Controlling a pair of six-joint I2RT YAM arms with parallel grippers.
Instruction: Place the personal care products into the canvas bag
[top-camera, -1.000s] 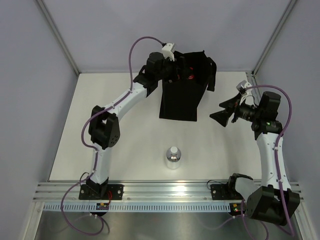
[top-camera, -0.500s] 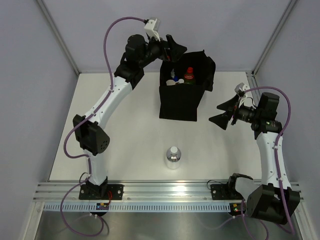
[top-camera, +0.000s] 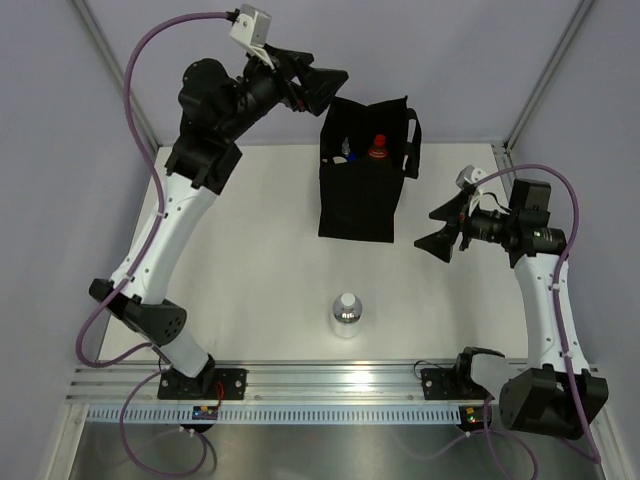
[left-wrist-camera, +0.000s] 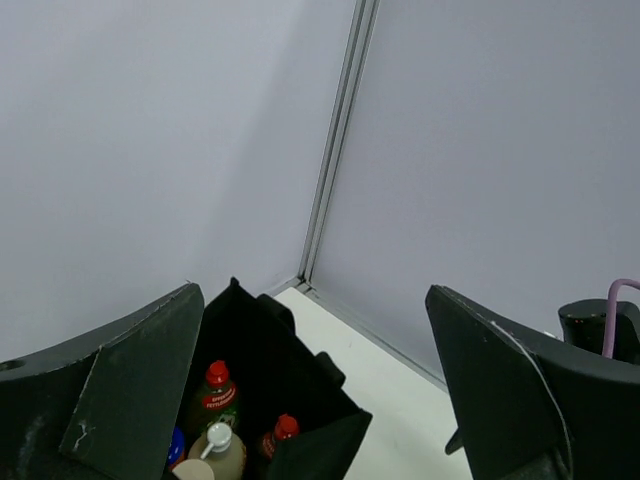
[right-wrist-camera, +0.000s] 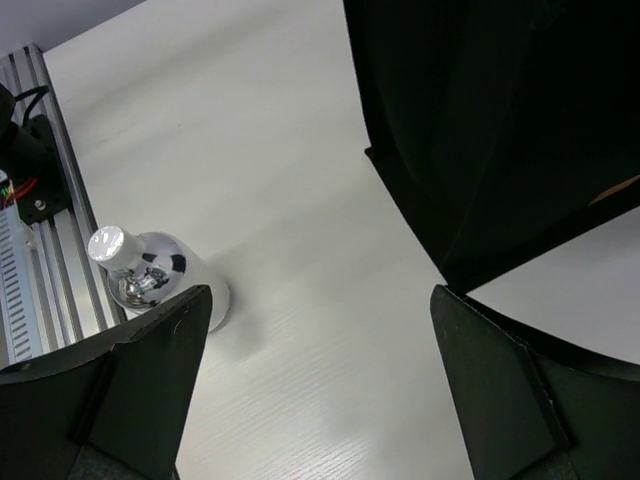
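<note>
The black canvas bag (top-camera: 362, 195) stands upright at the back of the table. Inside it I see a red-capped bottle (top-camera: 378, 148) and a blue and white one (top-camera: 346, 153). The left wrist view looks down into the bag (left-wrist-camera: 300, 385): a yellow-green red-capped bottle (left-wrist-camera: 213, 396), a cream pump bottle (left-wrist-camera: 218, 450), a red bottle (left-wrist-camera: 280, 432) and a blue cap (left-wrist-camera: 176, 446). A silver-and-white, white-capped bottle (top-camera: 346, 313) stands alone on the table, also in the right wrist view (right-wrist-camera: 150, 280). My left gripper (top-camera: 330, 88) is open and empty, high above the bag's left rim. My right gripper (top-camera: 428, 227) is open and empty, right of the bag.
An aluminium rail (top-camera: 330, 385) with both arm bases runs along the near edge. Grey walls and frame posts (top-camera: 120, 85) close in the table at the back and sides. The bag's side (right-wrist-camera: 480, 130) fills the upper right of the right wrist view.
My left arm has lifted out of the bag's mouth and swung up and to the left, jaws open. My right gripper has shifted slightly left.
</note>
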